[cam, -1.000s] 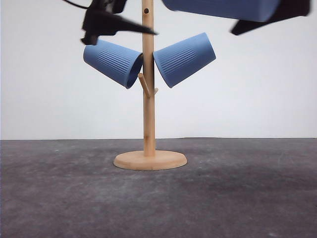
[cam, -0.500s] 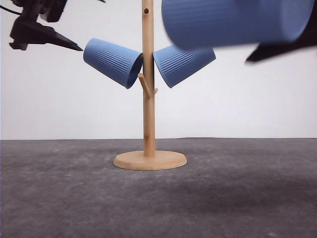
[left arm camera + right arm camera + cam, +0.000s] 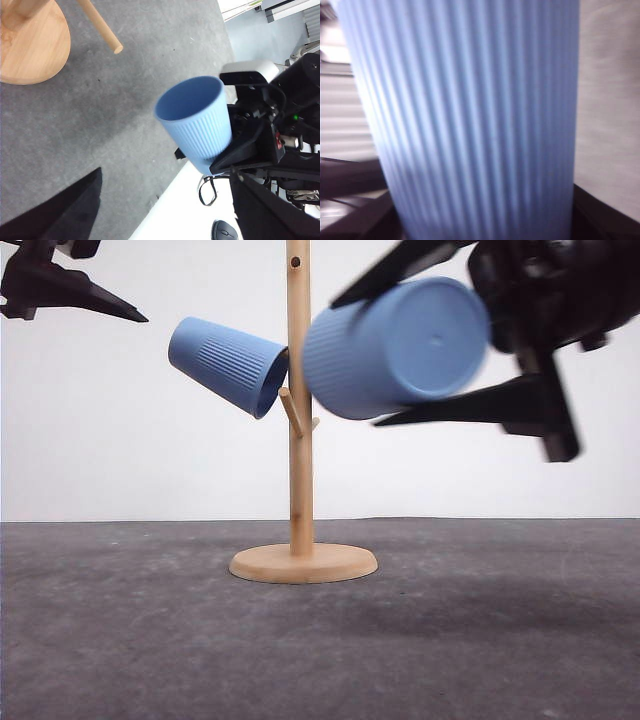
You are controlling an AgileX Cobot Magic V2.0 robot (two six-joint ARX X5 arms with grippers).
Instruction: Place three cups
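Comparing with half a second back: the right gripper [image 3: 372, 353] has come down and turned, so the held cup [image 3: 392, 348], which then ran across the top edge with its side to the camera, now sits lower, just to the right of the stand's post [image 3: 299, 400]. It covers the cup that hung on the right-hand peg; that one cannot be seen in the front view now. The left gripper [image 3: 140, 316] has shifted a little further toward the upper left corner, well apart from the cups.

Held cup: long axis roughly level, flat round base toward the camera and to the right, open mouth toward the post. One dark finger lies along its top, the other beneath, so the right gripper is clamped on it. The left wrist view shows the same cup [image 3: 196, 122], mouth open and hollow.

Hung cup [image 3: 228, 365]: on the left side of the post, mouth down toward the post, base up and to the left, axis tilted.

Left gripper: whether parted or closed cannot be told.

No readable writing or brand marks.
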